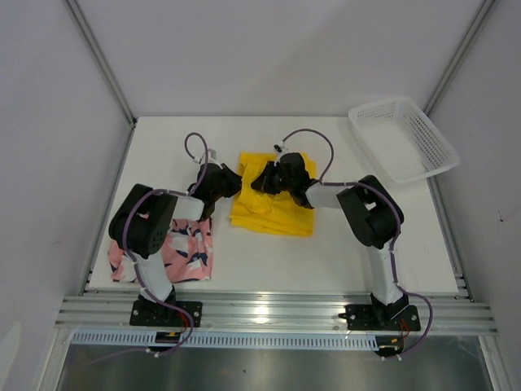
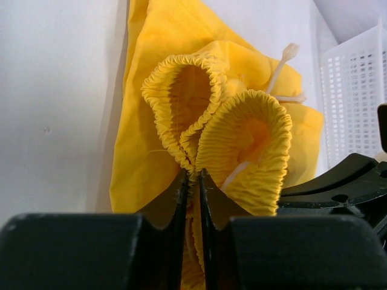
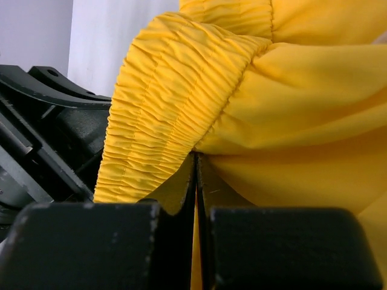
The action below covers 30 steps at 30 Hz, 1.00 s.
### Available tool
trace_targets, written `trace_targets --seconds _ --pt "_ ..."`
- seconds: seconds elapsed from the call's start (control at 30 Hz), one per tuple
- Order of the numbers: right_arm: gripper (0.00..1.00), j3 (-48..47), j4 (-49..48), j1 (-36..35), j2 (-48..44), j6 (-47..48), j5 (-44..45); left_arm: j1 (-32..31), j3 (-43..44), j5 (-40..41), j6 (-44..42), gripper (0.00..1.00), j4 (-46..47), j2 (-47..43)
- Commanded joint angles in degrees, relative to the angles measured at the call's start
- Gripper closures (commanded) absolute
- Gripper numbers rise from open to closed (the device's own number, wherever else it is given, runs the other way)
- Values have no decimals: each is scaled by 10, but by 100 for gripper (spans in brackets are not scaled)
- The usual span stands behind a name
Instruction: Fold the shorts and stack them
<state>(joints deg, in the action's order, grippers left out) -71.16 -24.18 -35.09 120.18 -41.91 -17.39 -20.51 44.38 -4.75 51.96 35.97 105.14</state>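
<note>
Arms [image 1: 153, 273] white with black joints [image 1: 151, 220], purple cables [image 1: 305, 131]; left tool [image 2: 192, 181], right tool [image 3: 196, 166] apparently matte black.

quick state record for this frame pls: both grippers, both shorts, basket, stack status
left gripper: shut on yellow shorts, pinching the elastic waistband
right gripper: shut on yellow shorts, just under the waistband
yellow shorts: centre, bunched, waistband gathered between the two grippers
pink shorts: near left, lying flat, partly under the left arm, not held
basket: far right corner, apart from both pairs
stack: not done; the two pairs lie apart
</note>
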Motion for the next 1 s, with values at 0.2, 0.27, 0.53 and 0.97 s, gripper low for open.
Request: trace_targets --seconds 0.2,0.27,0.53,0.97 --pt "100 -24 -9 -1 51 1 -36 2 75 35 -85 30 -175 -78" --pt "100 -24 -9 -2 53 1 -34 3 97 72 -95 22 -240 -96" --pt "97 -22 40 -5 12 22 2 4 136 110 -123 19 -306 -181" --pt "85 -14 53 35 -105 15 -57 -27 150 2 -113 27 -250 -150"
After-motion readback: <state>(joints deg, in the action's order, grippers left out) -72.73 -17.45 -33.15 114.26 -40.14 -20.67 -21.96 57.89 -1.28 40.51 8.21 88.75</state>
